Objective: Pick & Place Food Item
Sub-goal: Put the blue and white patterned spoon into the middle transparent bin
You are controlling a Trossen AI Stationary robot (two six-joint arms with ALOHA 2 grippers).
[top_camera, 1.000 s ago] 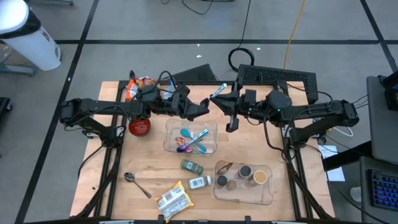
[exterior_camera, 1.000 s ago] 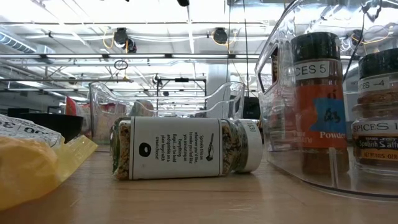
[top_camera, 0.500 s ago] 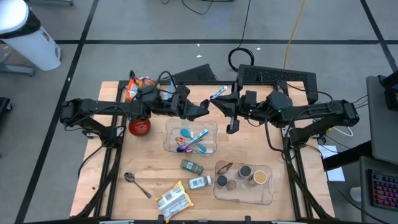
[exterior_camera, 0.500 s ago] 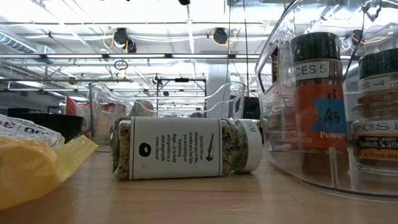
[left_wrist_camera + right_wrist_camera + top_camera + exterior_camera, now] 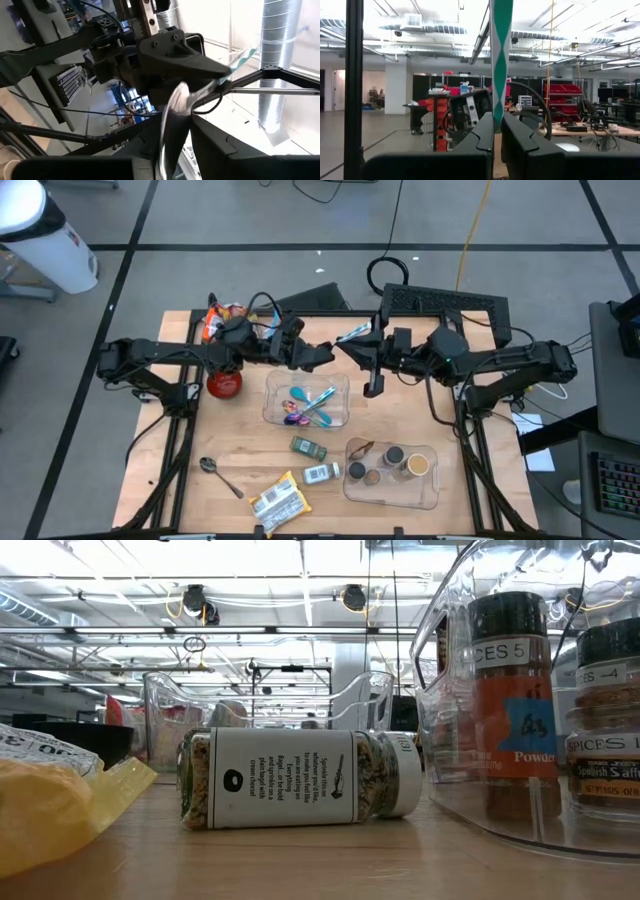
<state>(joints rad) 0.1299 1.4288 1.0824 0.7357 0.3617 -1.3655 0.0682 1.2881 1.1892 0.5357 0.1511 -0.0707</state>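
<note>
Near the table's [image 5: 235, 465] far edge, above the clear bin [image 5: 276, 412], right gripper [image 5: 352, 343] clenched on a green-and-white striped spoon handle — held aloft. Left gripper [image 5: 322, 353] just beside it — its claw state I cannot tell.

Since a second ago, the left gripper [image 5: 325, 354] has barely moved, still pointing at the right gripper [image 5: 349, 346] above the far rim of the clear bin [image 5: 274, 412]. The teal-and-white striped spoon handle pinched in the right gripper has barely moved.
</note>
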